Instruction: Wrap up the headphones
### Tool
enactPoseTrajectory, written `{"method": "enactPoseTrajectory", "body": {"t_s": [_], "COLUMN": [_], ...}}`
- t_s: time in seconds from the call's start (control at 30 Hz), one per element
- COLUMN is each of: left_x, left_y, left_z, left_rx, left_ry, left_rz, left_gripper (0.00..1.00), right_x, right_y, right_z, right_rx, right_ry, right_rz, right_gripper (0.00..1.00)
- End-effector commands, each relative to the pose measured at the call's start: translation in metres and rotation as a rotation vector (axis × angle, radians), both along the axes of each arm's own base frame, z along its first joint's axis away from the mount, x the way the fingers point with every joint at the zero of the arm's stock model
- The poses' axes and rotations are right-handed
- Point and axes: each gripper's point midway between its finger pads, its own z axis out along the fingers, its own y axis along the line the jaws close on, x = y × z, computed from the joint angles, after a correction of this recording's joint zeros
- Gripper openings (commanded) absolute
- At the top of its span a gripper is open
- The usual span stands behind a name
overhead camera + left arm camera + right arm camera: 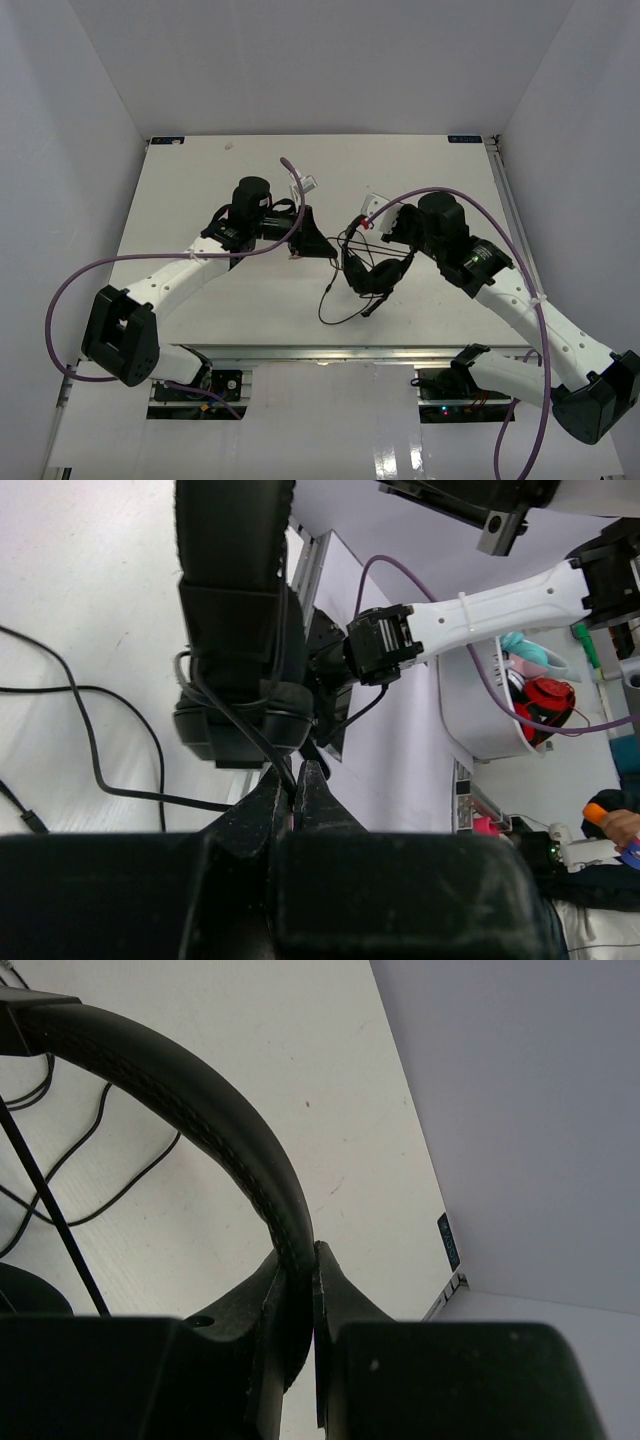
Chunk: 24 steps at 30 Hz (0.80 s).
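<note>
Headphones (372,272) at surface (200,180) centre, lifted or resting unclear, right gripper (298,1262) pinching the headband (200,1110), earcups (240,715) cut off in its view, left gripper (295,780) pressed together at the cable (50,689), hold uncertain.

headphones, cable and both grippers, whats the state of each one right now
black over-ear headphones: gripped by the padded headband, partly wrapped
thin black cable: mostly loose, loops trailing on the white table
right gripper: shut on the headband
left gripper: shut on the cable just below an earcup
</note>
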Motion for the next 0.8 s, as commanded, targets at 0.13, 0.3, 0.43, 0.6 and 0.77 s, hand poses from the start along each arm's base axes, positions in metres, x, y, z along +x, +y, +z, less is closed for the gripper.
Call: {"method": "enactPoseTrajectory", "body": {"t_s": [0.13, 0.3, 0.43, 0.6, 0.77], "left_x": [-0.03, -0.038, -0.039, -0.037, -0.036], "left_y": [0.007, 0.009, 0.008, 0.007, 0.006], "left_z": [0.039, 0.036, 0.035, 0.038, 0.047], "left_rx": [-0.096, -0.095, -0.095, -0.097, -0.113], "left_ry": [0.056, 0.08, 0.097, 0.112, 0.141], "left_rz": [-0.143, -0.171, -0.202, -0.211, -0.21], "left_gripper": [0.12, 0.15, 0.15, 0.17, 0.22], "right_x": [0.036, 0.047, 0.054, 0.058, 0.061], "right_y": [-0.024, -0.025, -0.018, -0.004, 0.005], "right_z": [0.027, 0.045, 0.059, 0.072, 0.085], "right_rx": [0.063, 0.077, 0.05, 0.065, 0.107], "right_ry": [-0.115, -0.19, -0.274, -0.355, -0.452], "right_rz": [-0.272, -0.309, -0.284, -0.26, -0.296], "right_gripper": [0.08, 0.08, 0.08, 0.08, 0.08]}}
